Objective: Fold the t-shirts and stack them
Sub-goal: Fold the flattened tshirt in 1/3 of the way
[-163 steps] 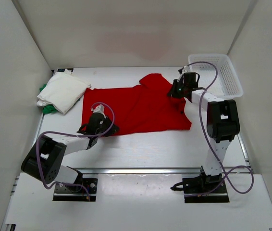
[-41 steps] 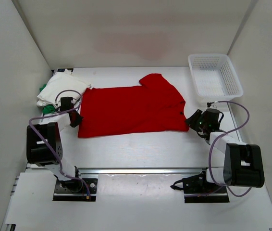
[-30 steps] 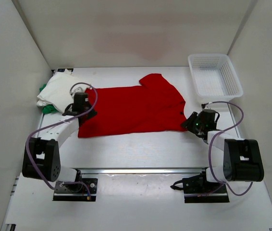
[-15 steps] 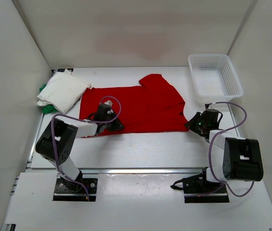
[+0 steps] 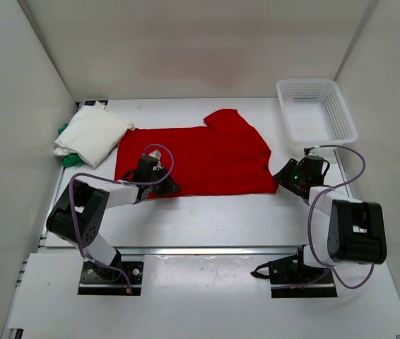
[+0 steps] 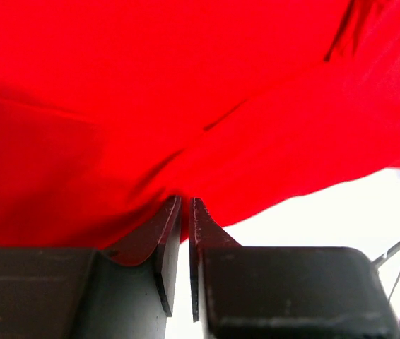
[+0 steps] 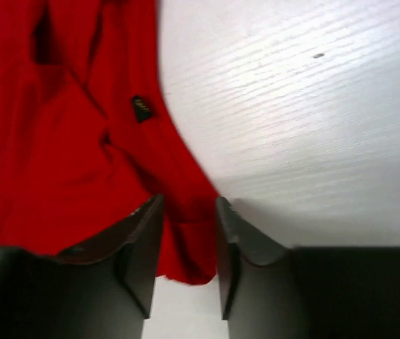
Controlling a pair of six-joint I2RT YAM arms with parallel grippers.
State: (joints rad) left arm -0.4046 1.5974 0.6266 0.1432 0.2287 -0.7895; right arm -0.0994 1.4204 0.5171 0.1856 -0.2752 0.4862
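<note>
Left gripper (image 6: 184,203) is slightly open over the red t-shirt (image 5: 207,155) at its hem and may slip; right gripper (image 7: 189,206), parted astride its corner, may miss.

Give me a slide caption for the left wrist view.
Left pincer slightly open at the puckered edge of the red t-shirt on the white table.

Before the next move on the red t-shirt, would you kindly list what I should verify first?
1. Left gripper pinching the red cloth t-shirt's near hem: not ok, jaws slightly open, creases radiate from the tips.
2. Right gripper gripping the near right corner: not ok, jaws apart, cloth only lies between them.
3. Shirt body spread flat: ok.
4. Folded white cloth t-shirt atop bright green cloth t-shirt, clear of the red one: cannot tell, edges very close.
5. White plastic mesh basket clear of the red shirt: ok.
</note>
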